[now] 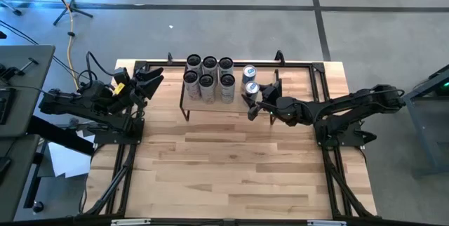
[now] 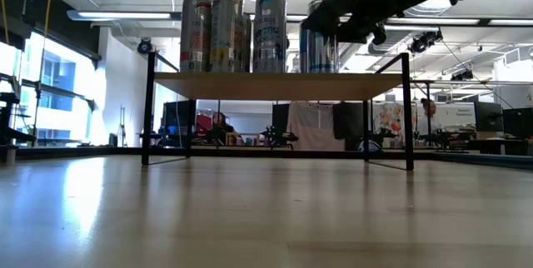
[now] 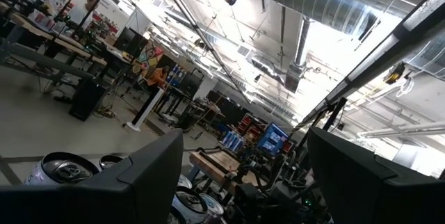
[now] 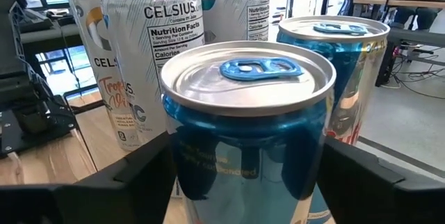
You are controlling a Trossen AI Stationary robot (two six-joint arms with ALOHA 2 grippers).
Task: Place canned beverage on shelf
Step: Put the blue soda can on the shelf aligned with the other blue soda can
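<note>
The shelf [image 1: 200,108] has a light wood top [image 2: 279,85] on thin black legs and stands at the far middle of the table. Several silver cans [image 1: 208,71] stand upright on it. Two blue cans stand at its right end, the far one [image 1: 249,71] and the near one [image 4: 243,140]. My right gripper [image 4: 247,172] reaches in from the table's right and is open around the near blue can [image 1: 252,88]. My left gripper [image 1: 153,80] hangs open above the table's far left, away from the shelf, with nothing between its fingers [image 3: 149,179]. My right gripper has the near blue can between its two fingers [image 4: 125,182], which lie at opposite sides of the can's body [image 4: 182,161] below the rim. The fingers come in about level from the table's right. The can stands upright on the shelf's top [image 2: 321,43].
A black rail frame [image 1: 309,63] runs round the table's far and side edges behind the shelf. The wood table [image 1: 231,163] lies bare from the shelf to the near edge. Under the shelf's top there is open space between the legs [image 2: 275,126].
</note>
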